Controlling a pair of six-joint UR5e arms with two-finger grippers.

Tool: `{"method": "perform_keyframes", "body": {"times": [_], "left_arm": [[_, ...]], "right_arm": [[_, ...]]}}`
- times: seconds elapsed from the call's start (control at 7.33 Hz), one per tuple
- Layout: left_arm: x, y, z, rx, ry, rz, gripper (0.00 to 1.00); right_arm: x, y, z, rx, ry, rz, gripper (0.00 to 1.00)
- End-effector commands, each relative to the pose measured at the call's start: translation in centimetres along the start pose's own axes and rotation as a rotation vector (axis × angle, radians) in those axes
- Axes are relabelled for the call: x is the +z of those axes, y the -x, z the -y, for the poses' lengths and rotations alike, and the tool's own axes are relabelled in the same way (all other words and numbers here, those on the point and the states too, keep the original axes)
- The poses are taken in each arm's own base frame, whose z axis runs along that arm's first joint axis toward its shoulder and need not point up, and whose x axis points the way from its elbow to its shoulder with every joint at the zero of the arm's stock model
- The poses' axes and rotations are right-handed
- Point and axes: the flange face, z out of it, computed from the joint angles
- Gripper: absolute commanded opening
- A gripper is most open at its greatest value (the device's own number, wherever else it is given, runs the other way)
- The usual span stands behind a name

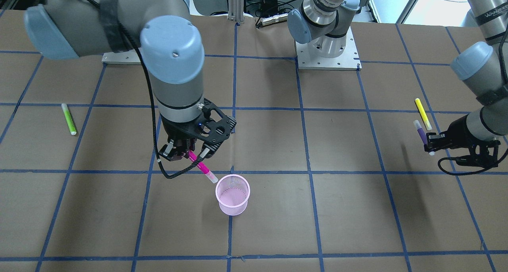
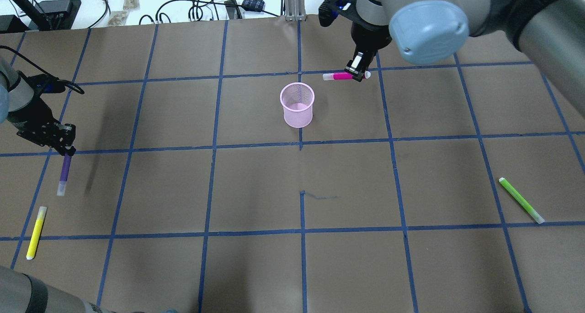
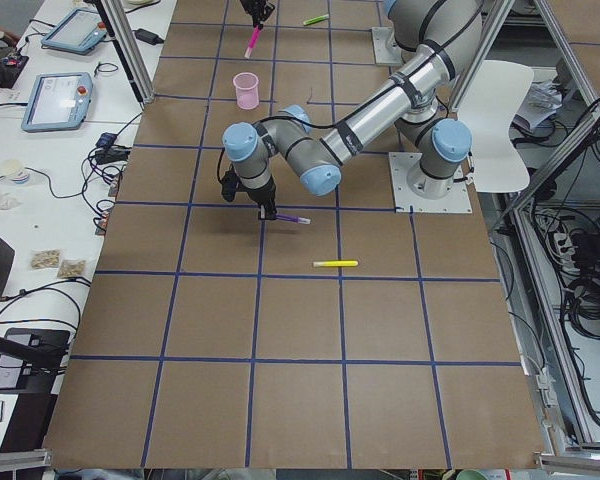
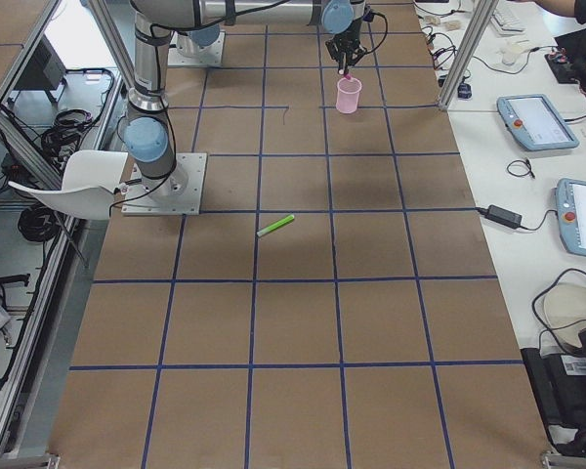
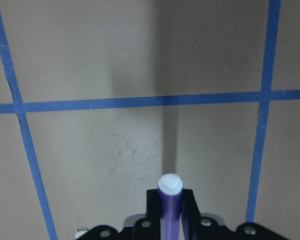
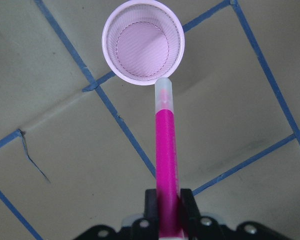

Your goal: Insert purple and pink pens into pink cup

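The pink mesh cup (image 1: 233,194) stands upright near the table's middle and also shows in the overhead view (image 2: 298,105). My right gripper (image 1: 189,153) is shut on the pink pen (image 1: 202,168) and holds it tilted in the air. In the right wrist view the pen (image 6: 166,150) points its pale tip at the near rim of the cup (image 6: 142,47). My left gripper (image 2: 66,146) is shut on the purple pen (image 2: 65,171) above the table at my far left. The left wrist view shows the purple pen (image 5: 170,210) between the fingers.
A yellow pen (image 2: 35,232) lies on the table close to the left gripper. A green pen (image 2: 521,200) lies at my far right. Blue tape lines grid the brown table (image 2: 256,189).
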Motion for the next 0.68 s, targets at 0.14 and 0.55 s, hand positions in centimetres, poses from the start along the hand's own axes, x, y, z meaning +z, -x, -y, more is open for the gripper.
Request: {"method": "perform_keyframes", "body": {"times": [0.14, 0.55], "left_arm": [[-2.2, -0.6, -0.3, 0.02, -0.065, -0.013, 0.0], [-4.3, -1.4, -0.6, 0.036, -0.136, -0.038, 0.0]], "right_arm": [[3.1, 1.6, 3.3, -0.058, 0.119, -0.028, 0.02], [2.6, 1.1, 4.4, -0.048, 0.076, -0.054, 0.02]]}}
